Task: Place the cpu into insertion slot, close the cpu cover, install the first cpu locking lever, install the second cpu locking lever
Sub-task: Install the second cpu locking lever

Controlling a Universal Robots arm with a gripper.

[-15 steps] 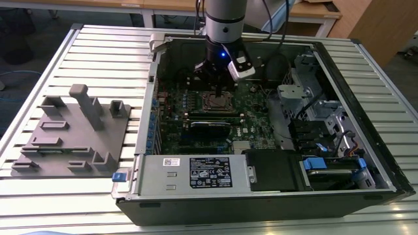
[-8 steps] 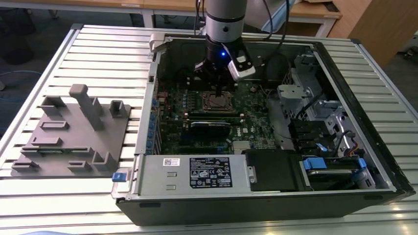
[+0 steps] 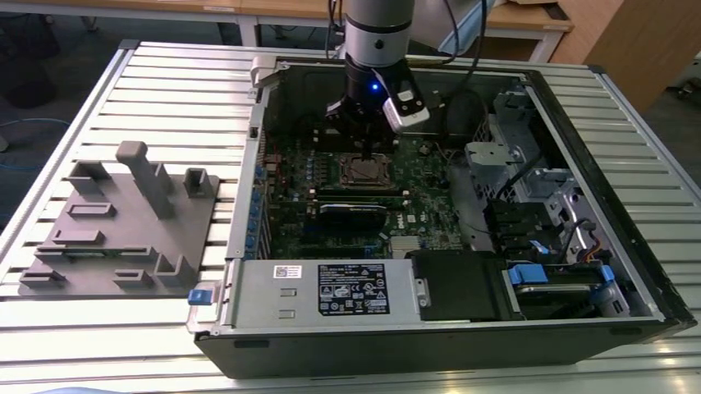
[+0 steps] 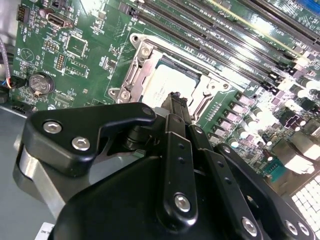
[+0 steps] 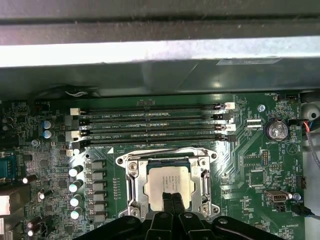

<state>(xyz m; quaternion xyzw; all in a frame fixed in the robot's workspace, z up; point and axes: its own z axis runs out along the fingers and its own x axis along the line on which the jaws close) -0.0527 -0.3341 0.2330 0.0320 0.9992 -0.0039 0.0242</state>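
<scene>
I am watching the gripper, fingers pressed together, touching the cpu seated in the insertion slot; the cpu cover is looking closed, levers unclear

Slatted silver-grey metal worktop, ribs running across from the exterior view's left to its right, catching bright glare along the near edge and carrying an open black computer case and, on the exterior view's left, a grey moulded fixture block with upright pegs and pockets. Behind the worktop, light wooden desks on pale legs, and a wooden panel at the far corner on the exterior view's right. Dark floor beyond the exterior view's left edge, with a pale blue cable lying low there.
</scene>
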